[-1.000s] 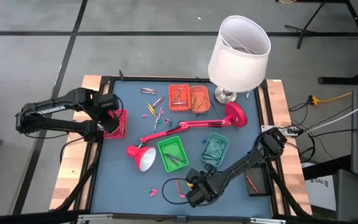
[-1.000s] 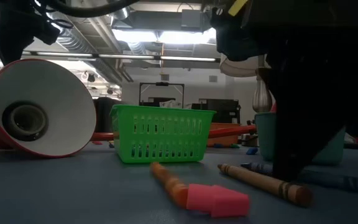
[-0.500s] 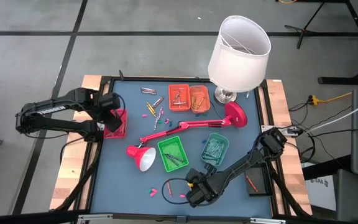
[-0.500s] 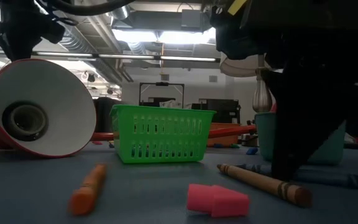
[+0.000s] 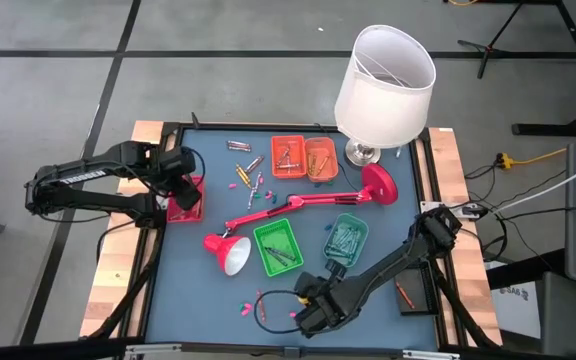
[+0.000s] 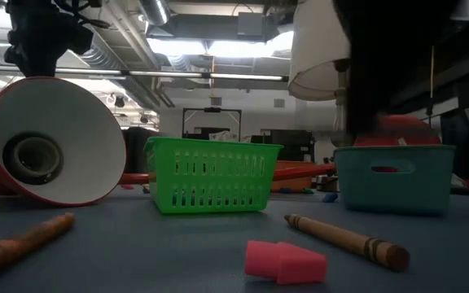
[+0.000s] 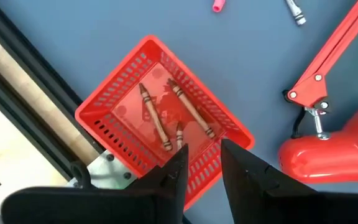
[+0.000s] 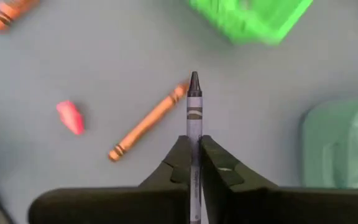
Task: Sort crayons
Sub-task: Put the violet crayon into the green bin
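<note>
Right gripper [image 8: 194, 144]: clamped tight on a grey-blue crayon [image 8: 194, 118], tip poking out ahead of the fingers, up off the mat near the table's front edge.
Left gripper [image 7: 201, 163]: hovering over the red tray [image 7: 114, 118] at the table's left side, fingers a little apart, nothing between them.
Red tray contents: a few brownish crayons [image 7: 156, 121] lying flat on its floor.
Loose on the mat: an orange crayon [image 8: 146, 122] and a pink stub [image 8: 70, 116] below the right gripper; another orange one [image 8: 6, 12] farther off.
Green tray [image 5: 275, 246]: mid-table, just beside the head of the fallen red desk lamp [image 5: 298, 204], a few crayons inside.
Teal tray [image 5: 346, 238]: right of the green one, holding a cluster of crayons.
Orange trays [image 5: 305, 157]: side by side at the back, crayons in both.
Back-left scatter: several loose crayons [image 5: 240, 146] left of the orange trays.
White-shaded lamp [image 5: 386, 82]: upright at the back right corner.
</note>
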Robot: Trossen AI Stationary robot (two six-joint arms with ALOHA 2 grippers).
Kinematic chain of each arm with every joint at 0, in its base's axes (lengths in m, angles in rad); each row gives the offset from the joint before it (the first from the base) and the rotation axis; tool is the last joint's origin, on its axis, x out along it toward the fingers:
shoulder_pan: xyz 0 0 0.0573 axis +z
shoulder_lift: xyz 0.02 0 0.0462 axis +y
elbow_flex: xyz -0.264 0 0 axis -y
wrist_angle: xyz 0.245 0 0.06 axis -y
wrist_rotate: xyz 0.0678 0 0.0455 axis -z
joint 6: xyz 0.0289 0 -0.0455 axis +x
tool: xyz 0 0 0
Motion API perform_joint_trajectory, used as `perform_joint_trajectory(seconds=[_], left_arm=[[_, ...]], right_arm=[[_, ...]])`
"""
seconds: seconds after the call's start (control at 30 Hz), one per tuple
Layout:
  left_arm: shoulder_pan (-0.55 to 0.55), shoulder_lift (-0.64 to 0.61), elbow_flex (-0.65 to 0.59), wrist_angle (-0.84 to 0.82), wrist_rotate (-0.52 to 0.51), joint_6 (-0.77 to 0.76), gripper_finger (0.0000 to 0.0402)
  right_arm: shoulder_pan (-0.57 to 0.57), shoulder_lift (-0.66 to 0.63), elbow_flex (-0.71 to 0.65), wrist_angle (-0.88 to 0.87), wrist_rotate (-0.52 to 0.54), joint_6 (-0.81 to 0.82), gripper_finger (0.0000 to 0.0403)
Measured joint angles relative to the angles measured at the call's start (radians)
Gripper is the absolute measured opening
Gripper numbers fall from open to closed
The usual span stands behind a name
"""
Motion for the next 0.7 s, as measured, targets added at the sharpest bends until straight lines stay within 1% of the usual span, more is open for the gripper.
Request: perform_joint_trajectory(seconds=[0.1, 0.17, 0.23, 0.3, 0.4, 0.47, 0.57, 0.7], left_arm=[[0.0, 0.0, 0.0, 0.019, 0.0, 0.041, 0.0079], [0.0, 0.0, 0.0, 0.03, 0.0, 0.045, 0.0079], [0.0, 0.0, 0.0, 0.051, 0.0, 0.046, 0.0079], [0.0, 0.0, 0.0, 0.064, 0.0, 0.046, 0.0079], [0.0, 0.001, 0.0, 0.069, 0.0, 0.046, 0.0079], [0.0, 0.002, 0.0, 0.069, 0.0, 0.046, 0.0079], [0.0, 0.002, 0.0, 0.069, 0.0, 0.046, 0.0079], [0.0, 0.002, 0.0, 0.073, 0.0, 0.047, 0.0079]], right_arm=[[0.0, 0.0, 0.083, -0.043, 0.086, -0.065, 0.0014], [-0.007, -0.001, 0.118, -0.032, 0.159, -0.122, 0.0013], [-0.022, -0.002, 0.13, -0.004, 0.209, -0.192, 0.001], [-0.047, -0.002, 0.13, 0.04, 0.232, -0.269, 0.0009], [-0.091, -0.001, 0.129, 0.098, 0.235, -0.373, 0.0015], [-0.122, 0.002, 0.129, 0.137, 0.216, -0.421, 0.0022], [-0.169, 0.007, 0.127, 0.167, 0.179, -0.457, 0.003], [-0.228, 0.006, 0.127, 0.179, 0.102, -0.459, 0.0034]])
